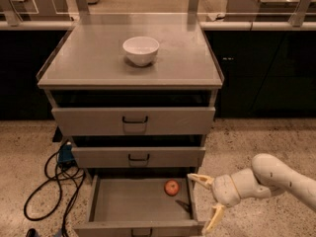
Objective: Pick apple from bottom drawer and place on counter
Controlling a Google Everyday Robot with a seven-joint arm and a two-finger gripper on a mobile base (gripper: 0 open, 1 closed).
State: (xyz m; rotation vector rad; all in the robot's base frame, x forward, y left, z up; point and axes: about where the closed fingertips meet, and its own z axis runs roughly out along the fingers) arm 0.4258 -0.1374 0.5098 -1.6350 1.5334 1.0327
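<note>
1. The bottom drawer [128, 202] is pulled out, and I will say where things are from it.
2. Two more grey drawers sit above it. The middle drawer [168, 157] hangs over its back part, and the top drawer [173, 121] is higher up.
3. The counter [94, 58] is at the very top, well above the bottom drawer. A white bowl [141, 50] stands on it, near the middle.
4. Behind the counter runs a pale ledge [247, 25] with glass panels and posts.
5. To the left of the bottom drawer, a black cable [44, 184] loops on the speckled floor [252, 137], with a small blue thing [64, 154] by it.
6. The apple [172, 187] lies on the drawer floor, at the back on the right side, just in front of the middle drawer. Nothing covers it.
7. My gripper [199, 203] is at the right wall of the bottom drawer, toward the front, with my white arm [276, 179] reaching in from the right.
8. My fingers [200, 179] are spread wide and hold nothing. The top one points toward the apple and is near it, but they are apart.
</note>
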